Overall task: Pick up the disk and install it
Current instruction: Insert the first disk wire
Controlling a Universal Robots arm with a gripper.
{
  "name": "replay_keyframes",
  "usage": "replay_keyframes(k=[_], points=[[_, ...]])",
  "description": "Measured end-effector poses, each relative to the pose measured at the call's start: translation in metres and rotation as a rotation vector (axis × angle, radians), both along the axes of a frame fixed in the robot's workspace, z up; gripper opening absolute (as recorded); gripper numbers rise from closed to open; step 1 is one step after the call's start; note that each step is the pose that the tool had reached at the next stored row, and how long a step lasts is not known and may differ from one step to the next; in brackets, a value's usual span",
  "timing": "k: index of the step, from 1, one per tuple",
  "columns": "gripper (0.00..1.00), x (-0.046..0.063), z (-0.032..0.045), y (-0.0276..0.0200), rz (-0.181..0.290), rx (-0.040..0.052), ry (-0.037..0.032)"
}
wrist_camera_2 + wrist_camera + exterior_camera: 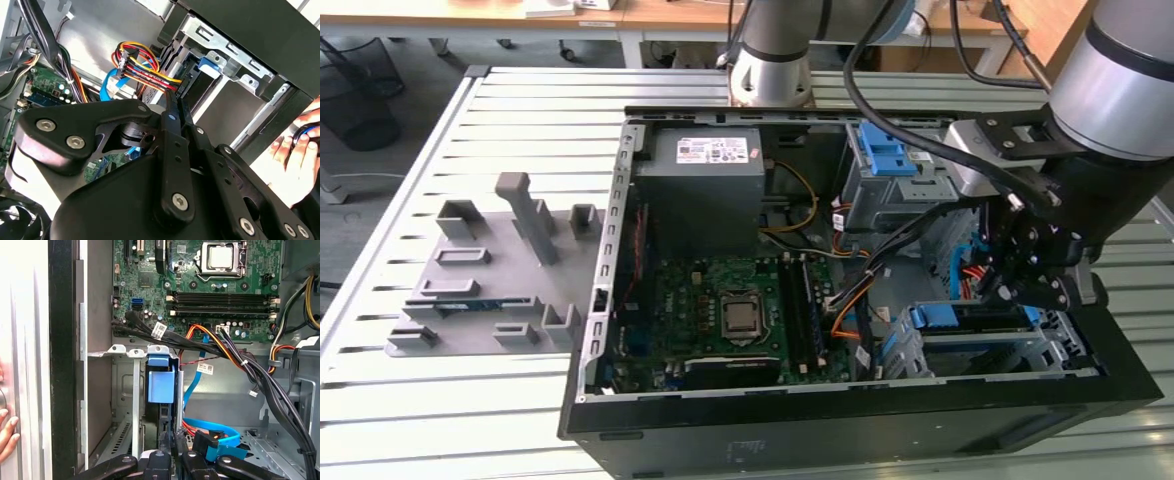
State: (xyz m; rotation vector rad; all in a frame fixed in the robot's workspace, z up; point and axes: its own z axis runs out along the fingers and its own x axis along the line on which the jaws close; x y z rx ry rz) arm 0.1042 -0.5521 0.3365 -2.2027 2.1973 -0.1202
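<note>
gripper [1034,290] down inside the open computer case [854,425] on the exterior view's right, hanging just over the drive cage [1041,350]; the disk [974,318] sits in that cage, its blue carrier handle facing the motherboard [734,320]; in the first wrist view the disk [161,385] stands edge-on in the bay between the metal rails, blue tab toward the camera, with the black linkage right below it; the fingers are nearly together; a blue data cable [215,435] loops just beside the bay; a person's hand [300,150] rests outside the case wall; a grey fixture tray [494,280] lies on the table, well apart from the case
</note>
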Motion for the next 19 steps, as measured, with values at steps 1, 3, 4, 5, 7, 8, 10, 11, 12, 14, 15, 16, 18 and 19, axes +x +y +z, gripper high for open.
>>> replay_keyframes(k=[1, 3, 4, 5, 7, 8, 10, 11, 12, 14, 15, 16, 18, 19], points=[[0.16, 0.0, -0.0001, 0.0, 0.0, 0.0001, -0.0005], [0.16, 0.0, -0.0002, 0.0, 0.0, 0.0004, -0.002], [0.16, -0.0001, -0.0003, -0.0001, 0.0, 0.001, -0.0039], [0.16, -0.0001, -0.0003, -0.0002, 0.0, 0.0015, -0.0066], [0.16, -0.0004, -0.0006, -0.0007, 0.0, 0.0019, -0.0091], [0.16, -0.0004, -0.0006, -0.0007, 0.0, 0.0018, -0.0105], [0.16, -0.0005, -0.0007, -0.0007, 0.001, 0.0017, -0.013], [0.16, -0.0008, -0.0009, -0.0009, 0.001, 0.0018, -0.0144], [0.16, -0.001, -0.0013, -0.0013, 0.001, 0.0019, -0.0162], [0.16, -0.0015, -0.0021, -0.0019, 0.001, 0.0017, -0.0191], [0.16, -0.0015, -0.0025, -0.0019, 0.001, 0.0016, -0.0195], [0.16, -0.0015, -0.0027, -0.0019, 0.001, 0.0014, -0.0197], [0.16, -0.0018, -0.0035, -0.002, 0.001, 0.0031, -0.0205], [0.16, -0.0019, -0.0036, -0.002, 0.001, 0.0032, -0.0208]])
